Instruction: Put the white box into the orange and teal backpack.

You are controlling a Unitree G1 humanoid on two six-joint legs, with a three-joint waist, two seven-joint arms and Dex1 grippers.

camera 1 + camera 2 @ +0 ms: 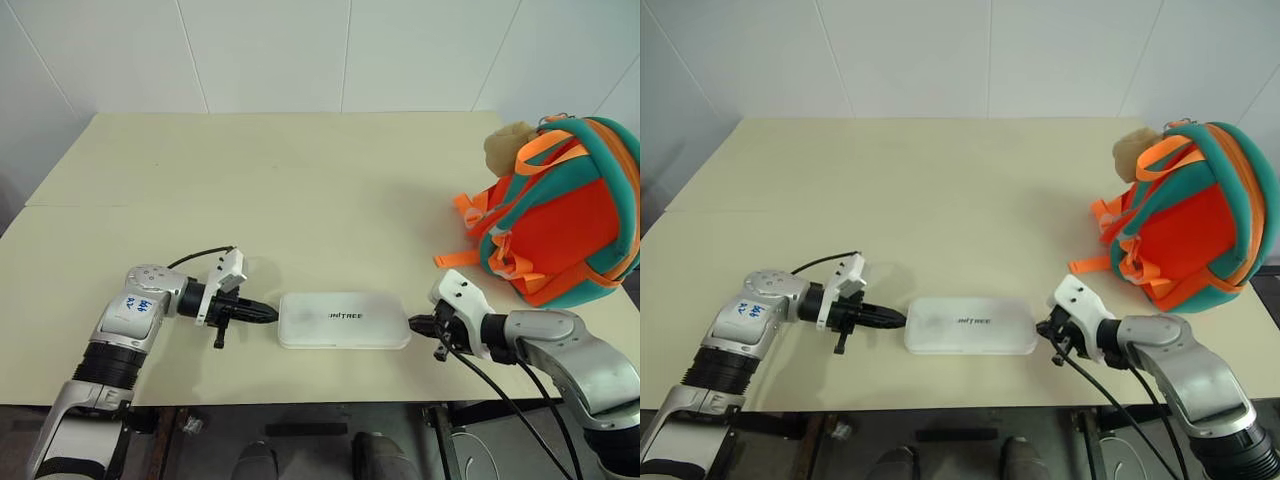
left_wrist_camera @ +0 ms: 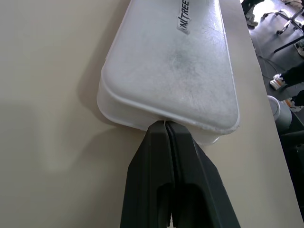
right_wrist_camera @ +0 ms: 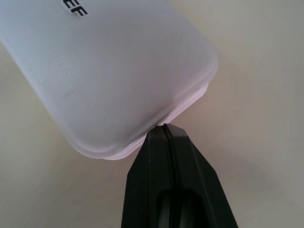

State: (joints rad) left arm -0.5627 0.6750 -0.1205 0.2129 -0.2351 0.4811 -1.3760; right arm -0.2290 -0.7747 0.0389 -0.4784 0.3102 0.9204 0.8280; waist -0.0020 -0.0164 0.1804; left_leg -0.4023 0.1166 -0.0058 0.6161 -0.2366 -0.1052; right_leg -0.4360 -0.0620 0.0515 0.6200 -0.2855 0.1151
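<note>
The white box (image 1: 344, 320) lies flat on the table near its front edge, lettering up. My left gripper (image 1: 272, 314) is shut, its tips (image 2: 165, 125) pressed against the box's left end with nothing between the fingers. At the box's right end my right gripper (image 1: 414, 324) is shut too, its tips (image 3: 164, 126) touching the rim there. The orange and teal backpack (image 1: 560, 215) stands at the far right of the table, apart from the box, with a beige plush toy (image 1: 508, 145) at its top left.
The cream table (image 1: 300, 190) stretches bare behind the box to the white wall. Its front edge runs just below the box and both grippers. Orange webbing straps (image 1: 468, 212) trail from the backpack toward the middle.
</note>
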